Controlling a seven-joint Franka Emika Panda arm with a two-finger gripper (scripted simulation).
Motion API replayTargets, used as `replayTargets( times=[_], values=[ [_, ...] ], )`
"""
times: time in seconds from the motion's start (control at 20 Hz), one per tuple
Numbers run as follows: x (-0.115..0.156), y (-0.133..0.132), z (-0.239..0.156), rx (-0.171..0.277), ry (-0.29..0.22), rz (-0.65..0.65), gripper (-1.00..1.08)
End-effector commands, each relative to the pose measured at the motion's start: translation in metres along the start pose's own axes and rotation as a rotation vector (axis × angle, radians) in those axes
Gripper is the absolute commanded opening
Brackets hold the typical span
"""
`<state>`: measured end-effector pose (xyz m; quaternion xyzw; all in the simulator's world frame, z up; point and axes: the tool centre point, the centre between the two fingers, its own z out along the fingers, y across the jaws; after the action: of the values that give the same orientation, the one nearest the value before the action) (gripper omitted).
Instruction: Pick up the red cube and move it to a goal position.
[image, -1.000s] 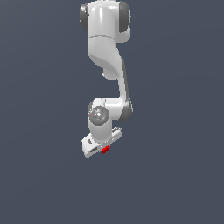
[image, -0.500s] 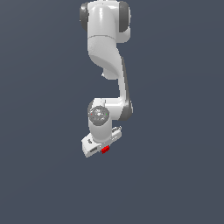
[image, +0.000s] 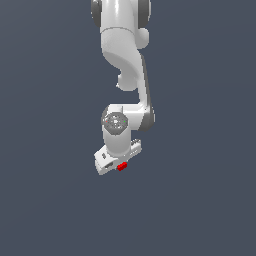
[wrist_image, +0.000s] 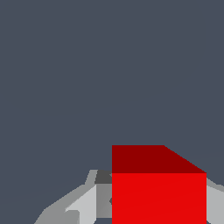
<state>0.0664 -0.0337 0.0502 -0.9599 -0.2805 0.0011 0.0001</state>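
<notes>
The red cube (image: 121, 166) is a tiny bright red block peeking out under the white gripper (image: 119, 165) near the middle of the exterior view. In the wrist view the red cube (wrist_image: 158, 192) fills the space between the grey fingers (wrist_image: 83, 205), which press on its sides. The gripper is shut on the cube. The fingertips are hidden by the hand in the exterior view.
The white arm (image: 125, 75) reaches down from the top of the exterior view. All around is a plain dark grey surface (image: 200, 200) with nothing else on it in view.
</notes>
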Motion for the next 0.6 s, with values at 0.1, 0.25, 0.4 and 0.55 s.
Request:
replayTargets(
  times=[0.1,0.25,0.4,0.55],
  values=[
    [-0.002,-0.012,-0.030,-0.001,0.001,0.000,-1.00],
    [-0.004,-0.023,-0.057,-0.002,0.001,-0.001,-1.00],
    [-0.006,-0.035,-0.088,-0.002,0.001,-0.001,-1.00],
    [-0.008,-0.048,-0.121,-0.002,0.001,-0.001,-1.00]
  ],
)
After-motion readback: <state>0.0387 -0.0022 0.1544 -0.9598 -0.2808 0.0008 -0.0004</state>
